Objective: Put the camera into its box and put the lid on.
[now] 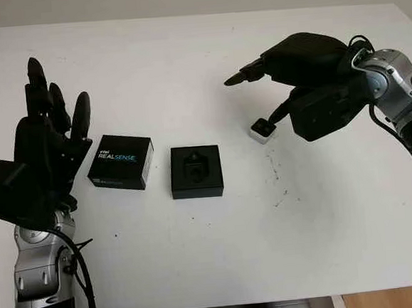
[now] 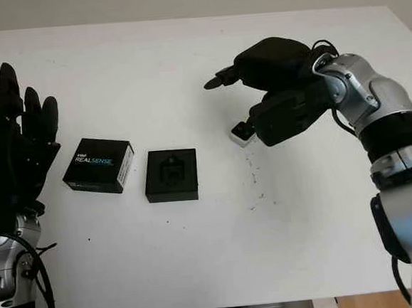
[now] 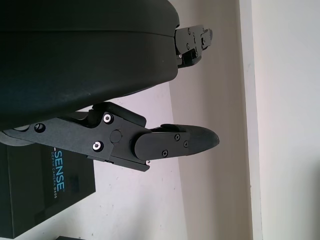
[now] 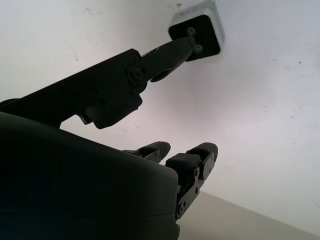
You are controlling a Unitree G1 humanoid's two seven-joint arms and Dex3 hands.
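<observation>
White table (image 1: pixel 201 268); nearest us, open box (image 1: pixel 196 171) with lid (image 1: pixel 121 162) just beside it on its left. Left hand (image 1: pixel 45 149) is raised by the lid, open, holding nothing. Farther right, camera (image 1: pixel 262 129) lies on the table, right hand (image 2: pixel 276 95) open over it, thumb touching, not gripping. We judge the pick is starting; next it must close around the camera.

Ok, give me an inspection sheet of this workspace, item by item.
Surface: white table, a few dark specks near its middle.
Job's things: small camera on the table; open black box with empty insert; RealSense lid beside it.
Clutter: nothing seen.
Hands: right robot hand open, one finger touching the camera; left robot hand open, raised beside the lid.
Cables: black cables along both arms.
Surroundings: pale wall behind.
</observation>
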